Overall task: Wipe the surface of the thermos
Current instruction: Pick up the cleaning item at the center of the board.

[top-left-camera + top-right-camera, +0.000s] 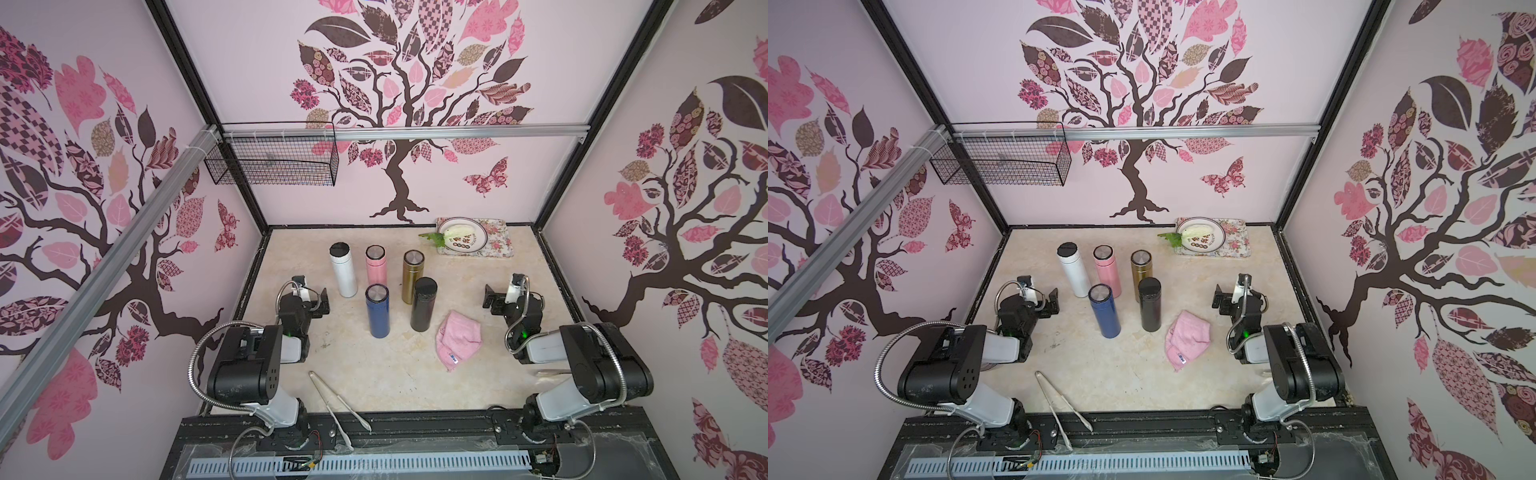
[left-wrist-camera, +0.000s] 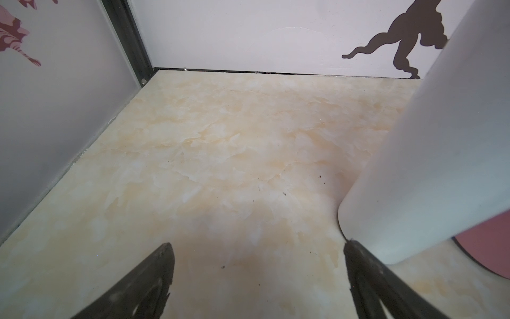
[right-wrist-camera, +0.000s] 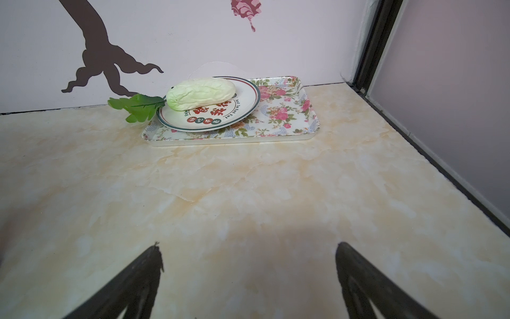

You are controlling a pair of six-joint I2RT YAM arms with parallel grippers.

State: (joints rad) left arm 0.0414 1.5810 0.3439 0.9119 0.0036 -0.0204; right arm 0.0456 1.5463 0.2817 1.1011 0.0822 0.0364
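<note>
Five smooth cylindrical thermoses point(image 1: 377, 311) stand on the marbled table point(image 1: 374, 374) between left gripper point(image 2: 258, 244) and right gripper point(image 3: 248, 244), both spread wide, empty. A crumpled pink terry cloth point(image 1: 459, 338) lies beside the black thermos point(image 1: 423, 305).

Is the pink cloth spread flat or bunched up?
Bunched: the pink cloth lies in rumpled folds on the table, near the black thermos.

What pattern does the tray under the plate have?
The tray has pink floral print; right wrist view shows it best.
</note>
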